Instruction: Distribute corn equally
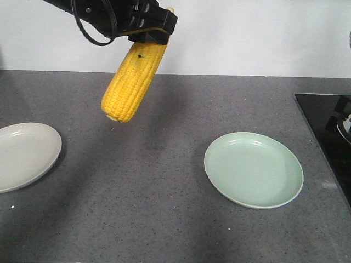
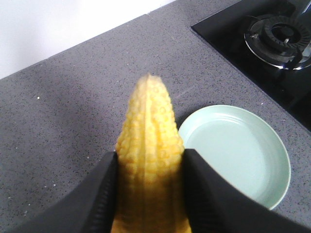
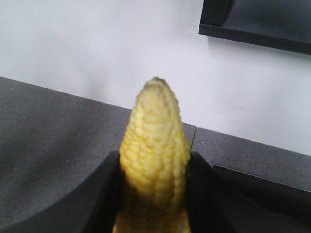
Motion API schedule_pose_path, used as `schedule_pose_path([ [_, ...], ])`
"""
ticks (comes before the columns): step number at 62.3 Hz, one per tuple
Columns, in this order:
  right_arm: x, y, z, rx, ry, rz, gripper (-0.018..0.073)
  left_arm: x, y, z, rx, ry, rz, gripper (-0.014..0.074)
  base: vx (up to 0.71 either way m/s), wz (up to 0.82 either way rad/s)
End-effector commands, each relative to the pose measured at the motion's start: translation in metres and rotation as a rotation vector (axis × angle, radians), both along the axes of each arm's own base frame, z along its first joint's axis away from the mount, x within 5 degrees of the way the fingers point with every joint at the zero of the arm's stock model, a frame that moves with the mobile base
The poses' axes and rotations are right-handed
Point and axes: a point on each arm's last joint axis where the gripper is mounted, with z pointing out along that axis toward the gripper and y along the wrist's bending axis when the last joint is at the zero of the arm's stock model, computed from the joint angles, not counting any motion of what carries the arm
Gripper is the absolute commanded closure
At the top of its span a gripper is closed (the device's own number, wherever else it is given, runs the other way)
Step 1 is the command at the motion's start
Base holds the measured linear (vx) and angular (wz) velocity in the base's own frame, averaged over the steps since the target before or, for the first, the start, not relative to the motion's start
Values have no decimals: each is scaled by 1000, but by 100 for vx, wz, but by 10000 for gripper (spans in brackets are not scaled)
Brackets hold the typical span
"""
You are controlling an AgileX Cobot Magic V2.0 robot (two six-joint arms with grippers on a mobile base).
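My left gripper (image 1: 152, 34) is shut on a yellow corn cob (image 1: 133, 82) and holds it high above the grey counter, between the two plates. The cob hangs slanted, its lower end down to the left. In the left wrist view the black fingers (image 2: 97, 194) press both sides of the corn (image 2: 149, 131), and the gripper (image 2: 149, 155) is above the counter left of the green plate (image 2: 238, 145). The right gripper (image 3: 154, 158) is shut on a second corn cob (image 3: 155, 131), pointing at the white wall. It lies outside the front view.
An empty pale green plate (image 1: 253, 169) sits right of centre. An empty beige plate (image 1: 22, 153) lies at the left edge. A black gas hob (image 1: 329, 126) with a burner (image 2: 279, 36) fills the right side. A dark shelf (image 3: 257, 22) hangs on the wall.
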Motion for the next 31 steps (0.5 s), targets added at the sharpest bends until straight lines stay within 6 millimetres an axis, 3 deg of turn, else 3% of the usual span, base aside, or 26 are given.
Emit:
schedule_pose_path([
  [1, -17, 4, 15, -2, -60, 9, 564, -17, 7, 33, -90, -113, -4, 603, 2, 0],
  [31, -17, 4, 15, -2, -60, 9, 564, -17, 7, 33, -90, -113, -4, 603, 2, 0],
])
